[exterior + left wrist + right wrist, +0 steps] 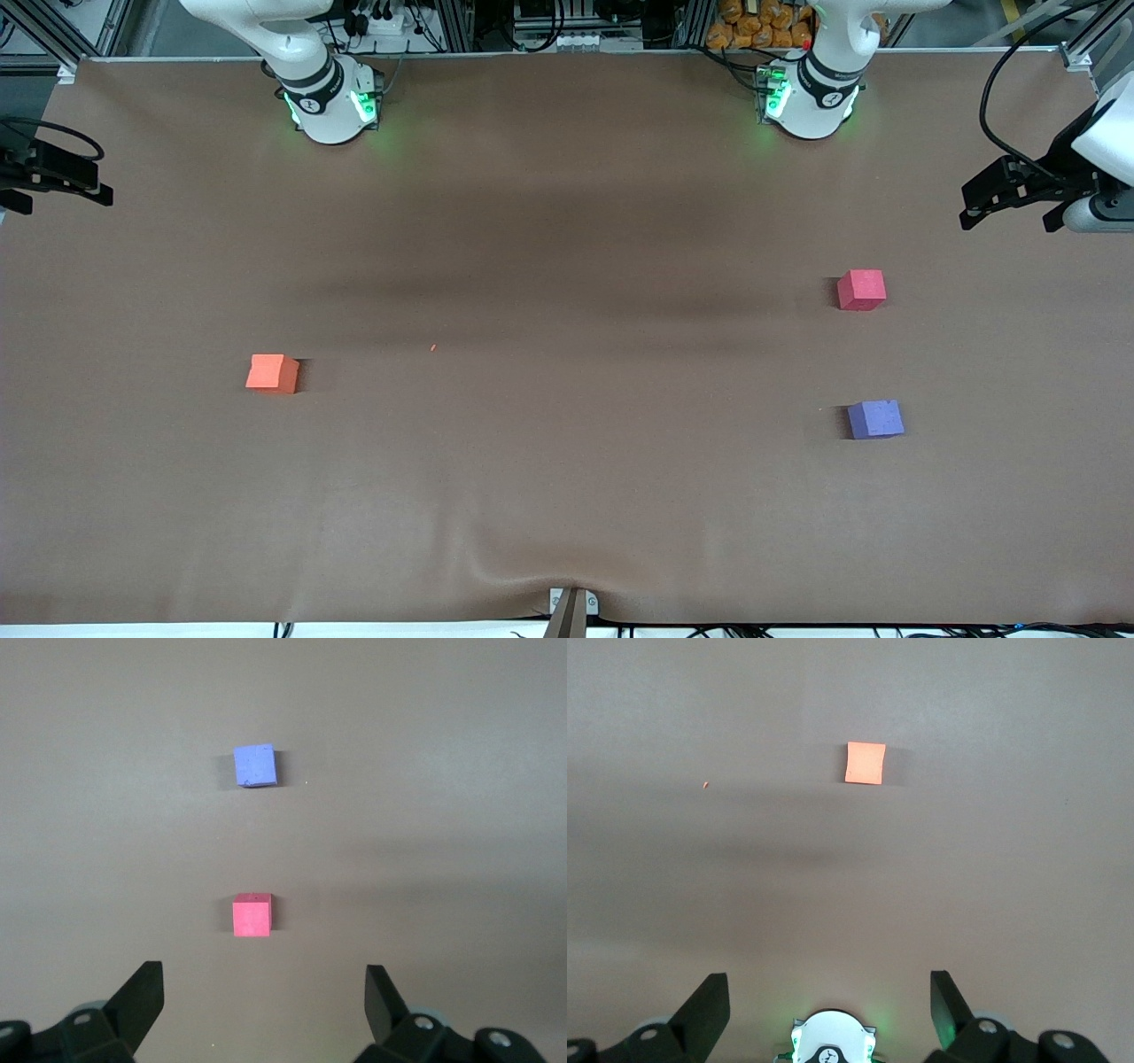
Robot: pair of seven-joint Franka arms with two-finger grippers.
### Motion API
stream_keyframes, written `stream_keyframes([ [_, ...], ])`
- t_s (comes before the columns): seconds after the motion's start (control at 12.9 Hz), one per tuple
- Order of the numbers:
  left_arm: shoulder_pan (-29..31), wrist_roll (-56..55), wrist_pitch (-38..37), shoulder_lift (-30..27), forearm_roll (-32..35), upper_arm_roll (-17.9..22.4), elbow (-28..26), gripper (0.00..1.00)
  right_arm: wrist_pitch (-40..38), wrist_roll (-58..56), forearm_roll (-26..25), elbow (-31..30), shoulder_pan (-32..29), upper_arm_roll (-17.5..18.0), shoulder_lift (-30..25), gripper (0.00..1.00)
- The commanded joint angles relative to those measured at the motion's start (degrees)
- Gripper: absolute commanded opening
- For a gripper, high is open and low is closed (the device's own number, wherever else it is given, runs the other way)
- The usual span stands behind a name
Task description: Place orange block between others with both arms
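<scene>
Orange block [272,373] flat on table [567,496], cube without long axis, both grippers' fingers spread, empty.

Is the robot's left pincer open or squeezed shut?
Open. The left pincer has its two black fingers spread wide apart, with nothing between them.

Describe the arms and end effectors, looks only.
Two white jointed arms with black joint bands; left arm and right arm both have green-lit bases carrying a small round black mark. A black cable loops to the left wrist. The left end effector and right end effector are matte black, each with two wedge-shaped fingers and silver screw heads at the roots.
</scene>
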Motion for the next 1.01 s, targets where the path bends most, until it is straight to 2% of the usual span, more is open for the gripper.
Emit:
stream_keyframes([
  [0.0, 0.57, -0.63, -2.23, 0.13, -0.52, -0.19, 1.59, 1.0, -0.04, -0.14, -1.14, -2.06, -0.1, 0.46, -1.74, 1.0],
  [0.23, 0.48, -0.19, -3.2, 1.35, 0.18, -0.19, 3.43, 1.0, -0.57, -0.23, -1.23, -2.68, -0.37, 0.46, -1.82, 1.0],
  [0.93, 0.75, -0.72, -3.38, 1.89, 0.09, -0.02, 3.08, 1.0, 0.49, -0.23, -1.14, -2.59, -1.07, 0.46, -1.12, 1.0],
])
